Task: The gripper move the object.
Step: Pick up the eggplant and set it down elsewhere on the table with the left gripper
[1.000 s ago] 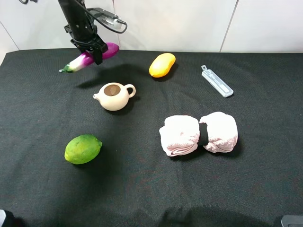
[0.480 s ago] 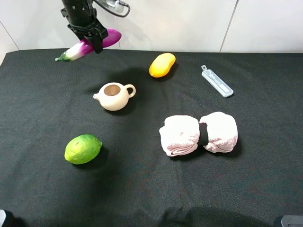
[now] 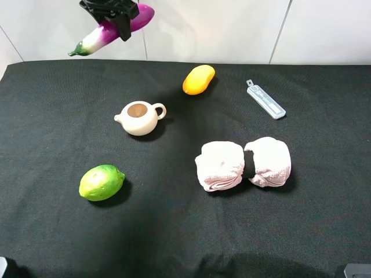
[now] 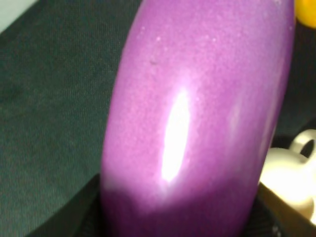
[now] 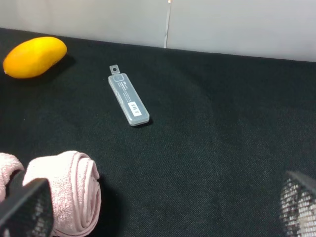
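Observation:
A purple eggplant [image 3: 110,32] with a white and green stem end hangs high above the back left of the black table [image 3: 58,127]. My left gripper [image 3: 120,17] is shut on it around its middle. The eggplant [image 4: 197,113] fills the middle of the left wrist view, and the fingers show at the bottom on both sides of it. My right gripper [image 5: 160,207] stands open high over the front right of the table. Its two fingers [image 5: 27,207] are far apart with nothing between them.
A cream teapot [image 3: 139,117] sits below the eggplant. A lime [image 3: 101,182] lies at the front left and a yellow mango [image 3: 198,79] at the back middle. A grey flat case [image 3: 265,99] lies at the back right. Two pink rolled towels [image 3: 243,163] lie at centre right.
My left gripper has risen with the eggplant, from just above the table to high over it. The right arm and the other objects have not moved.

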Robot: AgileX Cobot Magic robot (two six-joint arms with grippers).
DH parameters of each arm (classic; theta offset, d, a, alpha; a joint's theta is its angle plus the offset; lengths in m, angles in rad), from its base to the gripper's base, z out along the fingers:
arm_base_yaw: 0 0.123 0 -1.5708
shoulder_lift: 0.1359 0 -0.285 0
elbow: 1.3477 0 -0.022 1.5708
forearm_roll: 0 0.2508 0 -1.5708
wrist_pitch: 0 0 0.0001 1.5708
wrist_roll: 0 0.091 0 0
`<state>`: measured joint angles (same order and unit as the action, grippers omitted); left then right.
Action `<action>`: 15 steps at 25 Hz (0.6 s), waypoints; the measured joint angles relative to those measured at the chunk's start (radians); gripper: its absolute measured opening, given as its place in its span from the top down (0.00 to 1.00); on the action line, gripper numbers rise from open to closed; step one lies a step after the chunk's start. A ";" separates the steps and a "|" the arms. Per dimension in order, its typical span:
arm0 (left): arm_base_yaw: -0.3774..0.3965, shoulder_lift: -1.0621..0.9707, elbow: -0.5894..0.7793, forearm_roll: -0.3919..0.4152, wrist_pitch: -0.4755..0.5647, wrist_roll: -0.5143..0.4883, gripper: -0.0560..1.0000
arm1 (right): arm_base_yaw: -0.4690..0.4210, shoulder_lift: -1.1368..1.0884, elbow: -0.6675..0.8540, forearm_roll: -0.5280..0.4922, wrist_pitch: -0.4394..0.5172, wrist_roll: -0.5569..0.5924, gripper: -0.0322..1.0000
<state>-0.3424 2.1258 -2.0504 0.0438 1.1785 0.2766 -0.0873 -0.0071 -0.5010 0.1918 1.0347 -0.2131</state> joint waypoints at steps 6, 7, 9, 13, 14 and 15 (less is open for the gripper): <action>-0.009 -0.089 0.157 0.025 -0.001 -0.031 0.42 | 0.000 0.000 0.000 0.000 0.000 0.000 0.30; -0.009 -0.106 0.187 0.029 -0.001 -0.035 0.42 | 0.000 0.000 0.000 0.000 0.000 0.000 0.30; -0.009 -0.146 0.252 0.034 -0.001 -0.046 0.42 | 0.000 0.000 0.000 0.000 0.000 0.000 0.30; -0.009 -0.240 0.382 0.037 -0.002 -0.080 0.42 | 0.000 0.000 0.000 0.000 0.000 0.000 0.30; -0.009 -0.266 0.416 0.037 -0.002 -0.087 0.42 | 0.000 0.000 0.000 0.000 0.000 0.000 0.30; -0.009 -0.294 0.446 0.037 -0.002 -0.095 0.42 | 0.000 0.000 0.000 0.000 0.000 0.000 0.30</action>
<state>-0.3510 1.8320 -1.6044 0.0805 1.1767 0.1820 -0.0873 -0.0071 -0.5010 0.1918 1.0347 -0.2131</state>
